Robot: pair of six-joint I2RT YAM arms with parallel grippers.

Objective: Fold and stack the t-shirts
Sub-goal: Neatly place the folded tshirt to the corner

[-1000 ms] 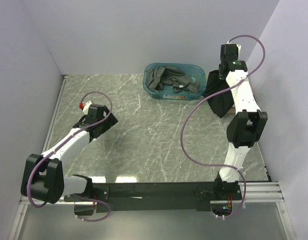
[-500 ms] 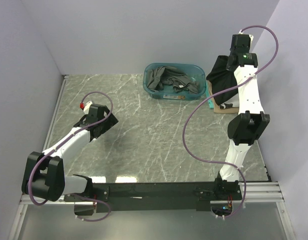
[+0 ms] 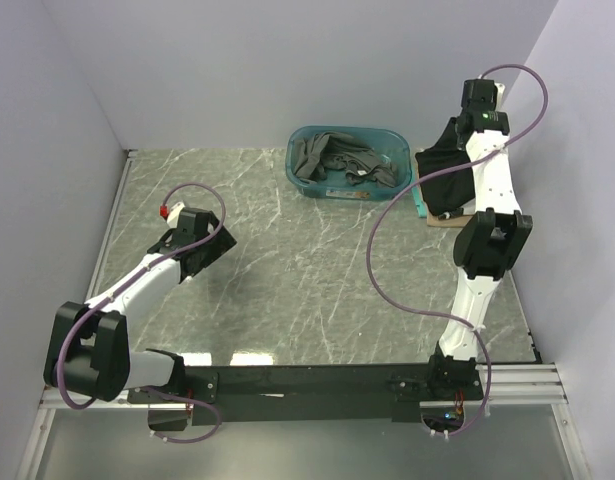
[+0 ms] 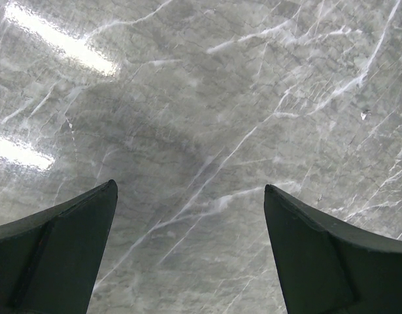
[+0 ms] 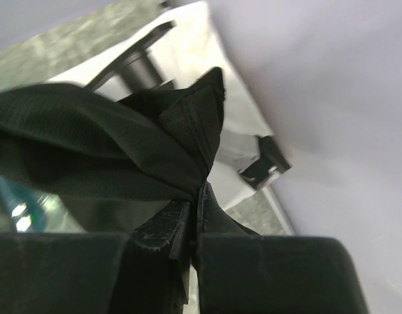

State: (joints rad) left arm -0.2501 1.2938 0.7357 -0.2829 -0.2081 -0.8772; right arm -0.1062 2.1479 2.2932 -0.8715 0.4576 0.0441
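My right gripper (image 3: 459, 138) is raised at the far right, next to the wall, and is shut on a plain black t-shirt (image 3: 442, 178) that hangs bunched below it. In the right wrist view the fingertips (image 5: 199, 190) pinch a folded edge of the black t-shirt (image 5: 109, 154). Under the hanging cloth a flat tan piece (image 3: 453, 219) lies on the table. Several dark grey t-shirts (image 3: 332, 160) lie crumpled in the teal tub (image 3: 299, 172). My left gripper (image 3: 203, 246) hovers low over the left of the table. It is open (image 4: 191, 191), with only bare marble between its fingers.
The teal tub stands at the back centre, near the rear wall. Walls close the table on the left, back and right. A purple cable (image 3: 382, 250) loops from the right arm over the table. A metal rail (image 3: 107, 235) runs along the left edge.
My right arm has moved the black t-shirt slightly toward the right wall, uncovering the tan piece beneath. The left arm has not moved.
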